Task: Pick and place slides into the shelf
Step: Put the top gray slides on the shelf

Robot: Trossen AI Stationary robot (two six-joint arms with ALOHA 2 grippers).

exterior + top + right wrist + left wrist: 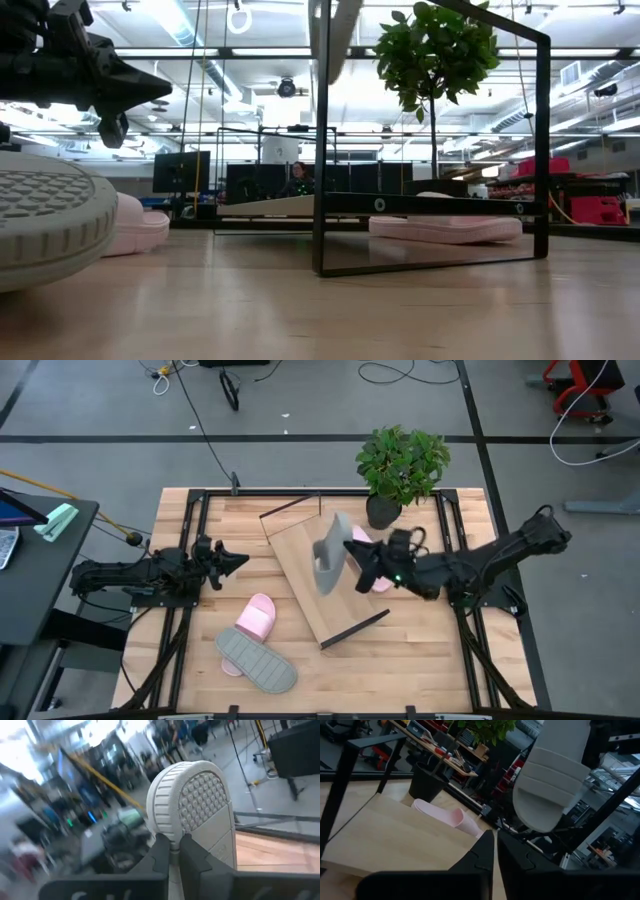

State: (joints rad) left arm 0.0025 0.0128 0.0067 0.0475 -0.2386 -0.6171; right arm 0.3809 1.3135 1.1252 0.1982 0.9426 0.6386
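Note:
My right gripper (pixel 352 553) reaches in from the table's right and is shut on a grey slide (pixel 328 555), which is up in the air over the shelf (pixel 305 585). The shelf is a light-wood board with black end frames (pixel 320 150), lying askew mid-table. A second grey slide (pixel 257 660) lies sole up near the table's near edge. One pink slide (pixel 258 617) lies on the table left of the shelf. Another pink slide (pixel 378 575) lies by the shelf's far right side, under the right arm. My left gripper (pixel 240 560) hovers shut at the table's left. My right gripper (pixel 173 847) pinches the grey slide between its two fingers at the rim of the sole (pixel 172 837), coming level from the table's right. The slide is lifted clear and stands on edge, with its studded sole (pixel 202 800) showing beside the fingers.
A potted plant (pixel 400 465) stands at the table's far edge, just beyond the shelf and the right arm. The table's black frame rails (pixel 190 540) run along both sides. Bare tabletop lies at the near right (pixel 420 660). A person (pixel 297 178) sits far back in the room.

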